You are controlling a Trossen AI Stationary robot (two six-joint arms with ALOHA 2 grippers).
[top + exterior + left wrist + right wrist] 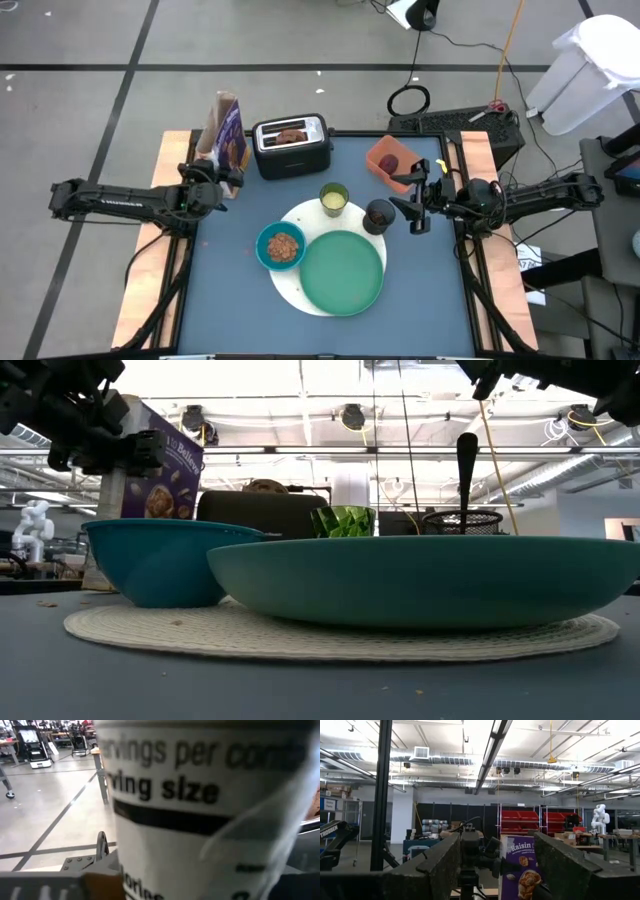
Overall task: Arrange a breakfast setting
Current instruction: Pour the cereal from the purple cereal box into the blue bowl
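A large green plate (342, 272) and a blue bowl (281, 246) holding brown cereal rest on a white round disc (296, 292). The lime cup (334, 197) stands at the disc's far edge. A small black cup (379, 215) stands beside it, and a spoon (467, 460) stands upright in it. A brown bagel (292, 133) sticks out of the black toaster (291, 147). A dark-red fruit (388, 162) lies in the orange tray (378, 150). My right gripper (410, 200) is open and empty, level, just right of the black cup. My left gripper (222, 180) is at the near side of a purple cereal box (226, 130).
The cereal box stands at the table's far left corner and fills the left wrist view (200, 810). The toaster stands at the far edge, the orange tray at the far right. Bare blue table (230, 320) lies along the near edge.
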